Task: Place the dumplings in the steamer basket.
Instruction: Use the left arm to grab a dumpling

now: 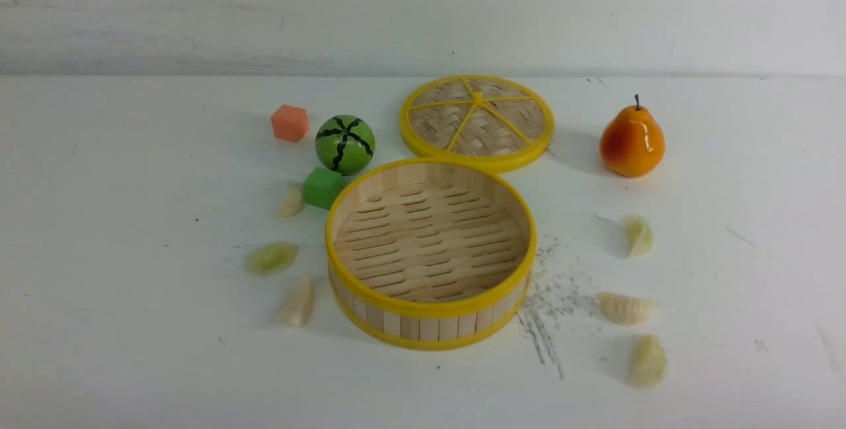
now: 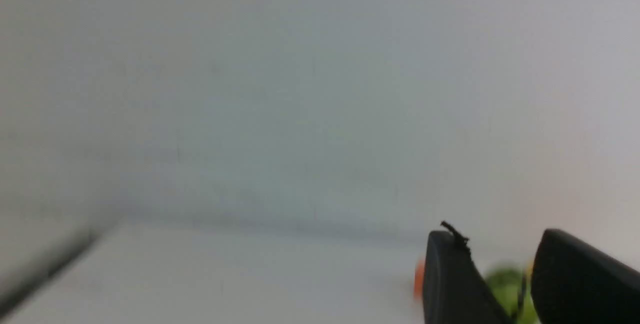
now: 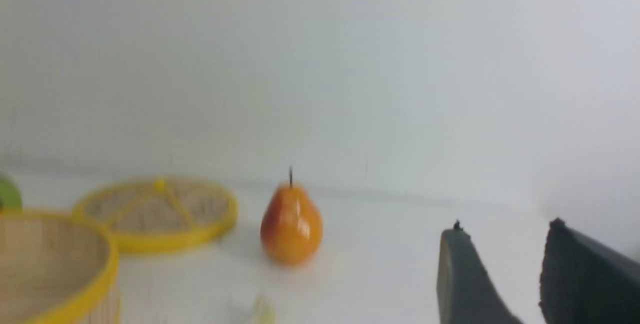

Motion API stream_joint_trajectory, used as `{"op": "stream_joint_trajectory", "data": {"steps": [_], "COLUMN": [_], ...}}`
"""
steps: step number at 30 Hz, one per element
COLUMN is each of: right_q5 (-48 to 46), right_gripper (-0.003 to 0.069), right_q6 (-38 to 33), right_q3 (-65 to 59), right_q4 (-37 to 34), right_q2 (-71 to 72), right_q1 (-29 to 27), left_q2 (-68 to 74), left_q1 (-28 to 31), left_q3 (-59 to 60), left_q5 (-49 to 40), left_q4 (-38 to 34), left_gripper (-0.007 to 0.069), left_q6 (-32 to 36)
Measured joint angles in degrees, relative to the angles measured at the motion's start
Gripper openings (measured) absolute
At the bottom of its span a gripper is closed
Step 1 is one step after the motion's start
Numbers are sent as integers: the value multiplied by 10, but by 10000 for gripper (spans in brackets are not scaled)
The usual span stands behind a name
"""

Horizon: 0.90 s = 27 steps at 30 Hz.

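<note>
Left claw (image 2: 495, 236) cut off, green ball (image 2: 502, 286) behind blurred

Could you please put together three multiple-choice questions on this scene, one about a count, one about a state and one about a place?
1. How many dumplings lie on the table?
A. four
B. six
C. eight

2. The steamer basket is:
A. empty
B. full
C. upside down

3. The pear stands:
A. inside the basket
B. to the right of the woven lid
C. at the table's near edge

Answers:
1 B, since three lie on each side of the basket.
2 A, since its slatted floor is bare and its open side faces up.
3 B, since the front view shows it upright towards the back of the table, right of the lid and apart from it.
</note>
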<state>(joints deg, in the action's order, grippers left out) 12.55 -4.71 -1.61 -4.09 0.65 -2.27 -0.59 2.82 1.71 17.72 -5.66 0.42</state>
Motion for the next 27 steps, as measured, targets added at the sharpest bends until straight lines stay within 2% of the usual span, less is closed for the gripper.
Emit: {"op": "stream_joint_trajectory", "data": {"steps": [2, 3, 5, 9, 10, 13, 16, 18, 22, 24, 27], "right_q5": [85, 99, 168, 252, 282, 294, 280, 230, 99, 37, -75], "right_gripper": [239, 239, 239, 239, 239, 239, 239, 218, 82, 5, -18], "right_q6": [22, 29, 83, 219, 280, 326, 336, 322, 261, 221, 158], "right_q3": [0, 0, 0, 0, 0, 0, 11, 47, 143, 176, 209], "right_q4": [0, 0, 0, 0, -1, -1, 5, 9, 13, 21, 41], "right_q2": [0, 0, 0, 0, 0, 0, 0, -1, -42, -76, -143], "right_q1": [0, 0, 0, 0, 0, 0, 0, 0, 0, 0, 0], "left_q2": [0, 0, 0, 0, 0, 0, 0, 0, 58, 114, 210], "left_q1": [0, 0, 0, 0, 0, 0, 0, 0, 0, 0, 0], "left_q3": [0, 0, 0, 0, 0, -4, -46, -112, -253, -294, -316], "left_q5": [130, 139, 244, 336, 362, 365, 313, 218, 6, -64, -127], "left_q4": [-1, -1, -2, -2, -2, 1, 14, 38, 78, 80, 68], "left_gripper": [239, 239, 239, 239, 239, 239, 229, 183, 38, -13, -13], "left_q6": [0, 0, 0, -17, -37, -74, -143, -194, -215, -219, -234]}}
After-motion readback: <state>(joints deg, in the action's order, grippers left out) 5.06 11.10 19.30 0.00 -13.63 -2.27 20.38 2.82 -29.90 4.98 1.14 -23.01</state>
